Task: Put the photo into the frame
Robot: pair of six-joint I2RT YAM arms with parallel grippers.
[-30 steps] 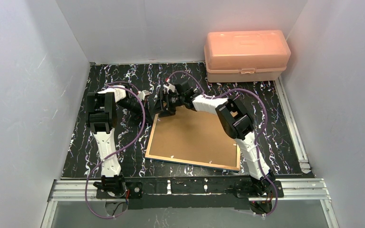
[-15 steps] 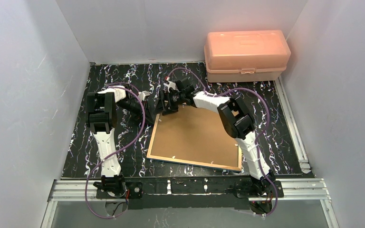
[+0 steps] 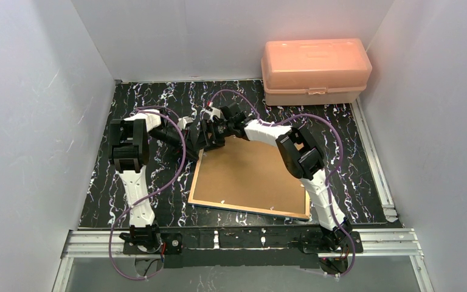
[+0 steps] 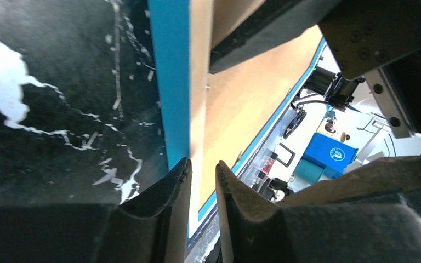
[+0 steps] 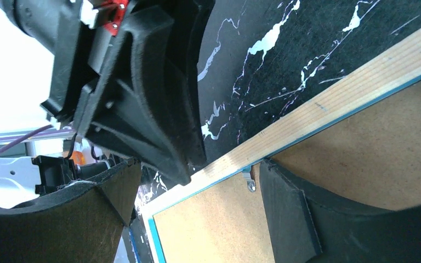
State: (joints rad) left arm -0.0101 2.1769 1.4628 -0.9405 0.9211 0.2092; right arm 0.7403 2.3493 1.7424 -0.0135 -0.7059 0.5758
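The frame (image 3: 249, 176) lies face down at the middle of the table (image 3: 365, 182), its brown backing board (image 5: 362, 148) up. At its upper-left corner in the top view, the left fingers (image 4: 170, 213) stand a narrow slit apart over the wood edge; I cannot tell whether they pinch it. The right fingers (image 5: 290, 219) are spread wide, straddling that edge beside a metal tab (image 5: 249, 185).
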